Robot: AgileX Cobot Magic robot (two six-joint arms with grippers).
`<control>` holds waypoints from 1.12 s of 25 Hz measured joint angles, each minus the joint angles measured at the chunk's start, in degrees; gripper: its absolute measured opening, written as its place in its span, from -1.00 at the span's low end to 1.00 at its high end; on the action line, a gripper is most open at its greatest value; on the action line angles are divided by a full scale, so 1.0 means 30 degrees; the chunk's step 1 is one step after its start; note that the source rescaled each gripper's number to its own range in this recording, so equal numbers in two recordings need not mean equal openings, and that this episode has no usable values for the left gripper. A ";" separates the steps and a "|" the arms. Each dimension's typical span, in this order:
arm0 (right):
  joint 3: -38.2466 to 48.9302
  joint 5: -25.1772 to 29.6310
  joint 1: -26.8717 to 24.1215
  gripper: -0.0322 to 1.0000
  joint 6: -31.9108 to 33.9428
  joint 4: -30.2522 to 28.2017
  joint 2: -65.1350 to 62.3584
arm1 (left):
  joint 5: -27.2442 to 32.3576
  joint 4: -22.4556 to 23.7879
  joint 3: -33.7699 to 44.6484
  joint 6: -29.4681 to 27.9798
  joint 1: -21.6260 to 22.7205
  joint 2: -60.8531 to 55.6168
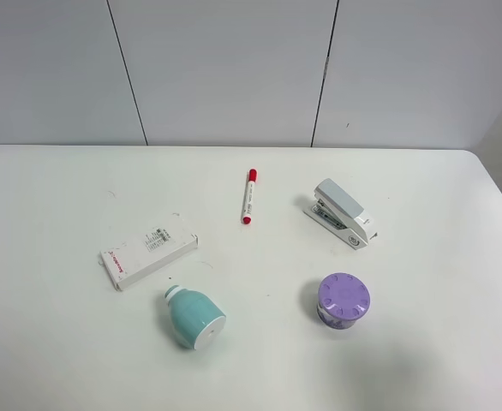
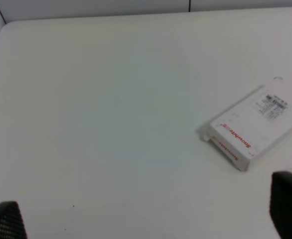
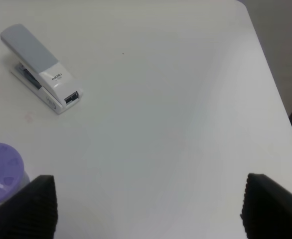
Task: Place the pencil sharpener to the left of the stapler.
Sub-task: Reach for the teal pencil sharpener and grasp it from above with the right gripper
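While the left pincer [image 2: 147, 211] and right pincer [image 3: 152, 204] hung spread wide and empty, the pencil sharpener [image 1: 193, 317] lay on its side on the table [image 1: 62, 360], near the white box [image 1: 148, 250], well apart from the stapler [image 1: 342, 214].

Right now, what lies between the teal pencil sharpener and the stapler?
Nothing: the high camera shows only bare white table between the pencil sharpener and the stapler.

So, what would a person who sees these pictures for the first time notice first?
Probably the colours on the white table: the teal pencil sharpener lying on its side near the front left, and the purple round container near the front right. The red marker in the middle also stands out, with the pale stapler to its right.
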 joint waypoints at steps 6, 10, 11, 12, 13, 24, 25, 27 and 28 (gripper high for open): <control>0.0000 0.0000 0.0000 -0.56 0.0000 0.0000 0.0000 | 0.0000 0.0000 0.0000 0.0000 0.0000 0.0000; 0.0000 0.0000 0.0000 -0.56 0.0000 0.0000 0.0000 | 0.0000 0.0000 0.0000 0.0000 0.0000 0.0000; 0.0000 0.0000 0.0000 -0.56 0.0000 0.0000 0.0000 | 0.0000 0.0000 0.0000 0.0000 0.0000 0.0000; 0.0000 0.0000 0.0000 -0.56 0.0000 0.0000 0.0000 | 0.0000 0.0000 0.0000 0.0000 0.0000 0.0000; 0.0000 0.0000 0.0000 -0.56 0.0000 0.0000 0.0000 | 0.0000 0.0000 0.0000 0.0000 0.0000 0.0000; -0.2856 -0.0140 0.0945 -0.56 -0.4847 0.6990 0.7660 | 0.0000 0.0000 0.0000 0.0000 0.0000 0.0000; -0.3690 -0.0165 0.1141 -0.56 -0.5317 0.7608 0.9039 | 0.0000 0.0000 0.0000 0.0000 0.0000 0.0000; -0.5404 -0.0204 0.1935 -0.56 -0.6262 0.8266 1.2311 | 0.0000 0.0000 0.0000 0.0000 0.0000 0.0000; -0.6409 -0.0212 0.2465 -0.56 -0.6562 0.8323 1.3642 | 0.0000 0.0000 0.0000 0.0000 0.0000 0.0000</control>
